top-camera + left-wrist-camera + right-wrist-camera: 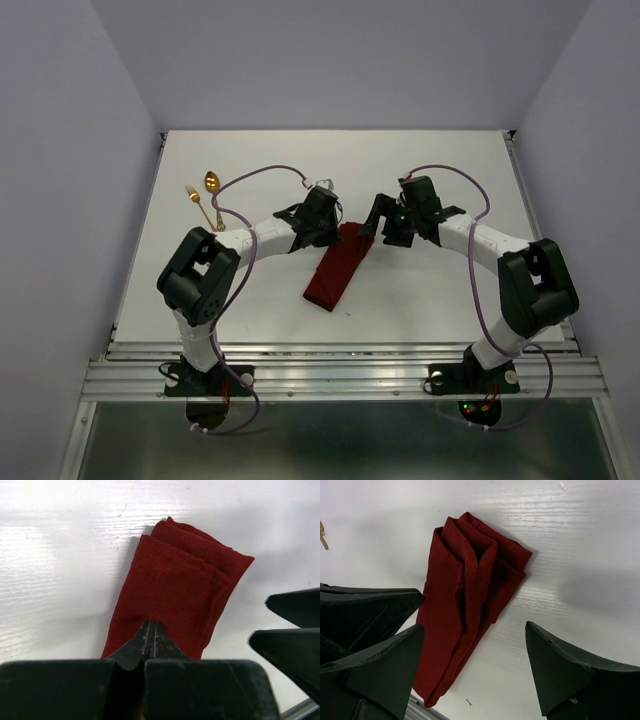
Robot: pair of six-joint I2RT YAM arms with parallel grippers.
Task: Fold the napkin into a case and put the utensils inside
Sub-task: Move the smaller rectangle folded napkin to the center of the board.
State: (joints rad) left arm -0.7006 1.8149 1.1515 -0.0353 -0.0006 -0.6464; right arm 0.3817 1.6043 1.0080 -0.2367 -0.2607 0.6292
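L fingers [141, 647] pinch case [180, 580], R fingers [565, 670] spread; spoon [211, 181], fork [200, 208] outside.

White table [440, 170] — pale grey walls [340, 60]

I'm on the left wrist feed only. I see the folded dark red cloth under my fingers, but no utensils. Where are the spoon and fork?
Observer: The gold spoon and fork lie side by side near the far left corner of the table, well apart from the case.
Operator: Is the right gripper holding the cloth?
Observer: No. The right gripper is open, with one finger on either side of the case, and it grips nothing.
Operator: How does the fold look from that side?
Observer: The right wrist view shows the top layers bulging up in a loose ridge along the length of the case, not lying flat.
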